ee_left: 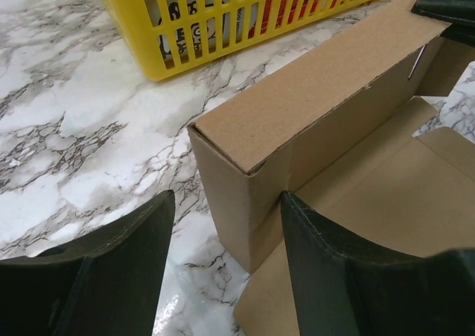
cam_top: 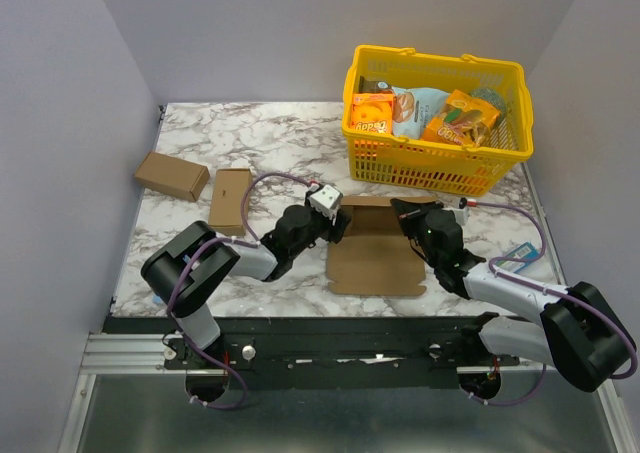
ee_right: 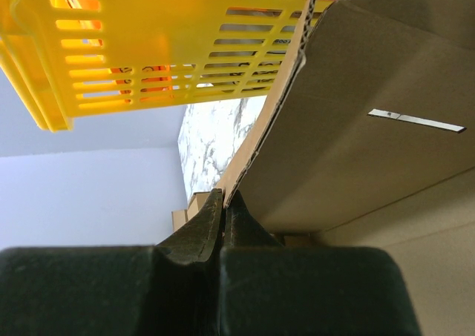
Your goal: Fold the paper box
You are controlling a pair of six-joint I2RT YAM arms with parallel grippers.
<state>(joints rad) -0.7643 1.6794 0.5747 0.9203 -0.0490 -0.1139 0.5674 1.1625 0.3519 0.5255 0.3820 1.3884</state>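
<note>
The left gripper (ee_left: 226,202) stands open astride one end corner of the paper box's (cam_top: 375,258) raised rear wall. Its inner finger is just beside the cardboard, its outer finger is apart from it, and it grips nothing. The right gripper (ee_right: 224,204) is clamped tight on the wall's other end. The box lies mid-table with its base flat, near the yellow basket (cam_top: 430,163). The step in hand looks like standing up the rear wall; next, the left jaws probably need to close on that corner and crease it.
</note>
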